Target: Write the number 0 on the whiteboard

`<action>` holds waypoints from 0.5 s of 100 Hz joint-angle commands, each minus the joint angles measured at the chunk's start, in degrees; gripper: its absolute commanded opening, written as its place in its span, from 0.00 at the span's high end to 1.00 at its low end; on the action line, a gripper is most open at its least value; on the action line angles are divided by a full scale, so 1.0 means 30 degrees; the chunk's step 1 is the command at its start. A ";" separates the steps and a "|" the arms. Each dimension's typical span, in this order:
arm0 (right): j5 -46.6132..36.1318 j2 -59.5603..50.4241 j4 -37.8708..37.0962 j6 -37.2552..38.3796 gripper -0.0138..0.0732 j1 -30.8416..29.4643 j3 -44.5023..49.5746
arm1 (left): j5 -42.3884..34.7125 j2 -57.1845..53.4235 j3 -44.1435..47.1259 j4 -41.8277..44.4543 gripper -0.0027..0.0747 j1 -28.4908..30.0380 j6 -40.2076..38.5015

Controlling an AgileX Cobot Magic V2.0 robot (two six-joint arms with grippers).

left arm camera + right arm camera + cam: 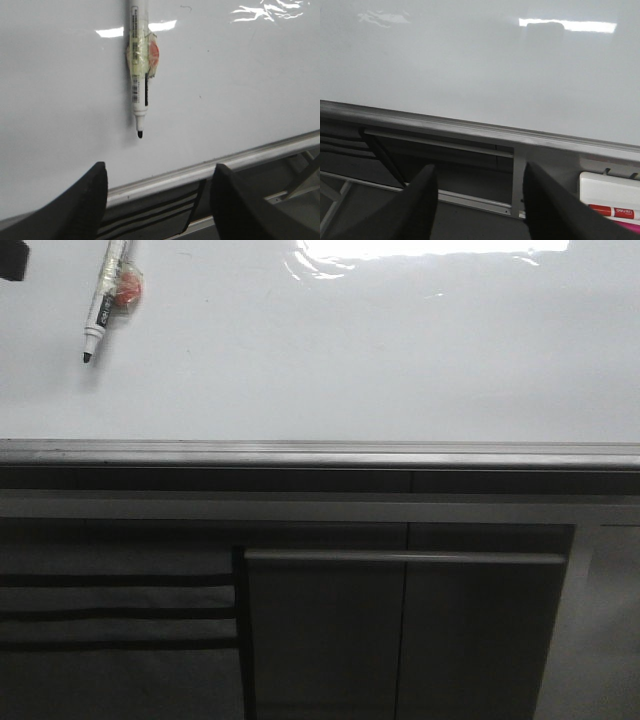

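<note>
The whiteboard (330,350) is a glossy white board with a grey frame edge; it also shows in the left wrist view (225,90) and the right wrist view (480,65). No number 0 shows on it. A white marker (103,298) with a black tip and tape with a red patch round its barrel lies on the board at the far left; it also shows in the left wrist view (139,65). My left gripper (159,197) is open and empty, short of the marker, over the board's frame. My right gripper (479,195) is open and empty, below the frame.
Grey cabinet panels (400,630) and a handle bar (400,557) lie below the board's frame (320,453). A white box with a red-labelled marker (612,202) sits by the frame in the right wrist view. Glare marks the board's top.
</note>
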 commanded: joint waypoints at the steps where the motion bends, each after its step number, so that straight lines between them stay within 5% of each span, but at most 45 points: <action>1: -0.1487 0.0145 0.0255 -0.0168 0.44 -0.0097 -0.0725 | -0.1853 0.1612 -0.1667 0.0098 0.42 -0.0161 0.0040; 50: -0.1450 0.0145 0.0255 -0.0168 0.44 -0.0097 -0.0725 | -0.2214 0.7599 -0.6063 0.0930 0.42 -0.0076 0.0040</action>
